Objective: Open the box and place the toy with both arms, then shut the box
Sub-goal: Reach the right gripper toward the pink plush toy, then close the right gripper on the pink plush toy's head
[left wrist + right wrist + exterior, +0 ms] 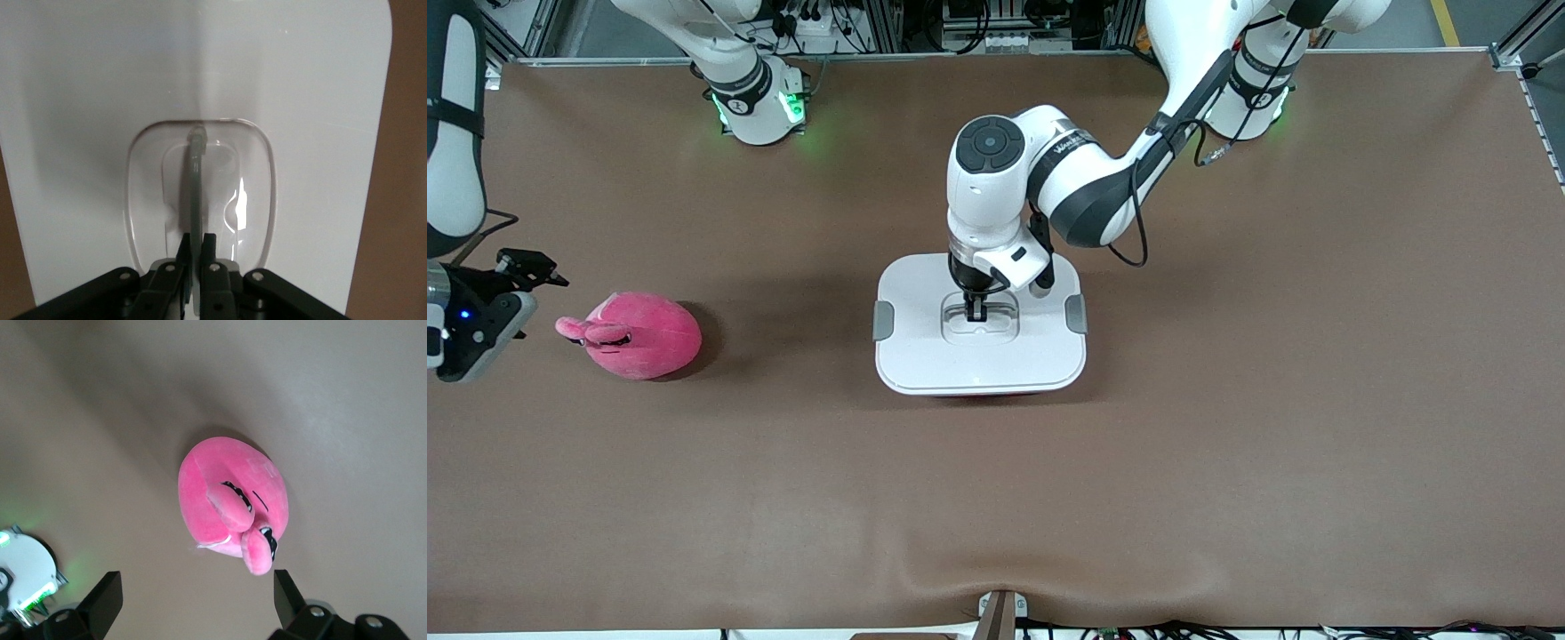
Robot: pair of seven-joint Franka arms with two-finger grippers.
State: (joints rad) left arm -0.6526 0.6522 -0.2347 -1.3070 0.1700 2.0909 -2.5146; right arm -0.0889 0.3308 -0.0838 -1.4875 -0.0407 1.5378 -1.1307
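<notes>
A brown table (1227,462) under even light, aluminium framing (978,27) alongside.

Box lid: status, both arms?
Left gripper shut on lid handle, box closed. Right gripper open over table beside toy. Nothing in the way.

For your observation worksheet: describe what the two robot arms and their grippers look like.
Both arms are glossy white with dark grey joints, black cables and green-lit bases. The left gripper is black with slim fingers. The right gripper is black too, below a grey wrist unit with a blue light.
</notes>
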